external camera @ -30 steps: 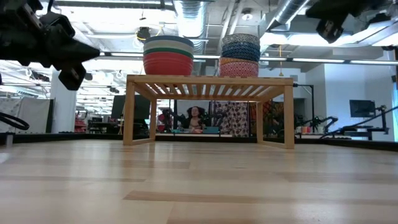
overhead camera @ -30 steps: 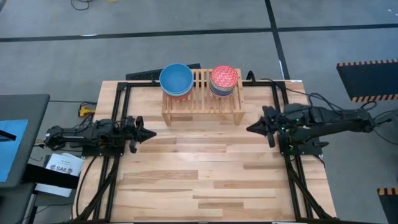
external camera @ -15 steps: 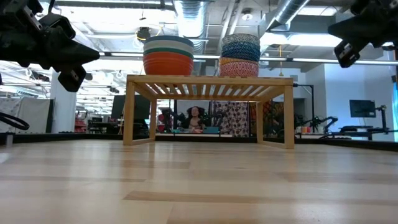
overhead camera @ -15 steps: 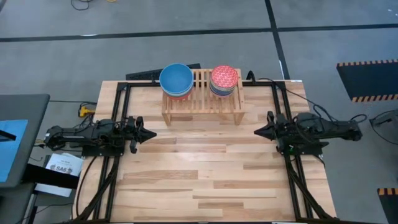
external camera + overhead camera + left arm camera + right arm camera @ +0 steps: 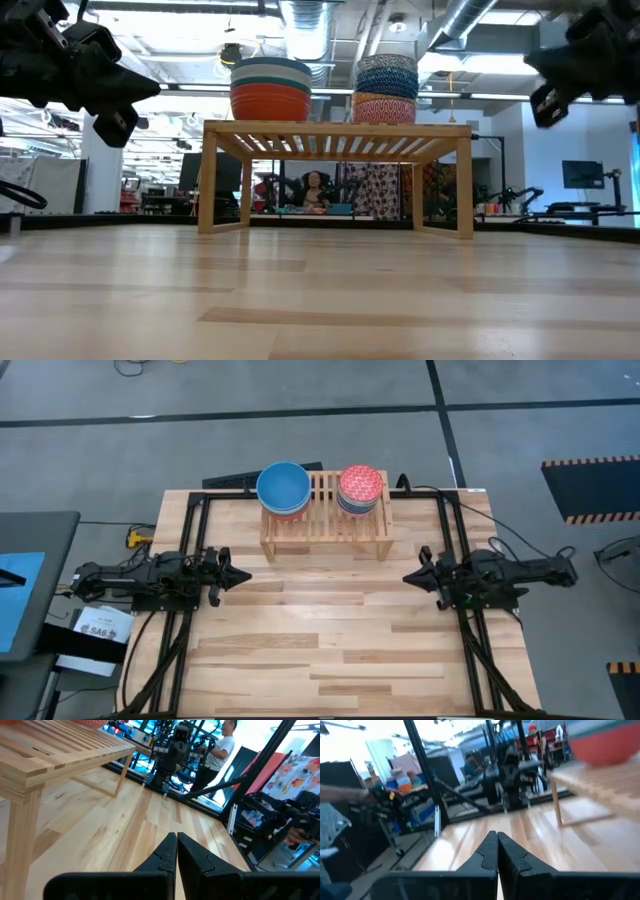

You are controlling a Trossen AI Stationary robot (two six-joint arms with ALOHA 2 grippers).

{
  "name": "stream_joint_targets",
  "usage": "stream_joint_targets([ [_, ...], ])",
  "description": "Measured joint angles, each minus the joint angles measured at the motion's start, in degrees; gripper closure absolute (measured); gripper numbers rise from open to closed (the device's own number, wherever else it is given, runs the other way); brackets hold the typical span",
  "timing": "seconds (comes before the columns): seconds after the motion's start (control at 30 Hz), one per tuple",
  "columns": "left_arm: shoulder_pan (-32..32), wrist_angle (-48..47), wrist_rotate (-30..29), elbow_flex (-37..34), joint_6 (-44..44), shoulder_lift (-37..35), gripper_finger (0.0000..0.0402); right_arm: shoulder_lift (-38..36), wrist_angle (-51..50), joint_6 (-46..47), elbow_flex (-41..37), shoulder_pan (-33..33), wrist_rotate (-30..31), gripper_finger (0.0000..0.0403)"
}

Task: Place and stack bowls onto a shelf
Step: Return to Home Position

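high view: i see bowls stacked on the shelf; left gripper and right gripper fingers closed.

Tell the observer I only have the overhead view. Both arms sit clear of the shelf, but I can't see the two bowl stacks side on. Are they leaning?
Observer: No. In the low view the plain stack and the patterned stack both stand upright on the shelf.
Operator: And the pincers, open or shut?
Observer: The left wrist view shows the left pincer shut, with nothing in it.
Operator: The right one?
Observer: Its own wrist view shows the right pincer shut too, and empty.
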Motion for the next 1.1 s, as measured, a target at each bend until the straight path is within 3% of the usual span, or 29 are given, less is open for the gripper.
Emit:
stream_joint_targets([
  [0.3,0.0,0.0,0.0,0.0,0.02,0.0,0.0402,-0.04,-2.89,-3.72,-1.49,2.14,0.25,0.0381],
  [0.6,0.0,0.0,0.0,0.0,0.02,0.0,0.0402,0.02,-3.36,-1.83,-1.51,2.4,0.25,0.0359],
  [1.1,-0.02,-0.09,0.42,0.0,0.02,-0.31,0.0401,-0.02,-2.78,-1.74,-1.6,3.84,0.21,0.0355],
])
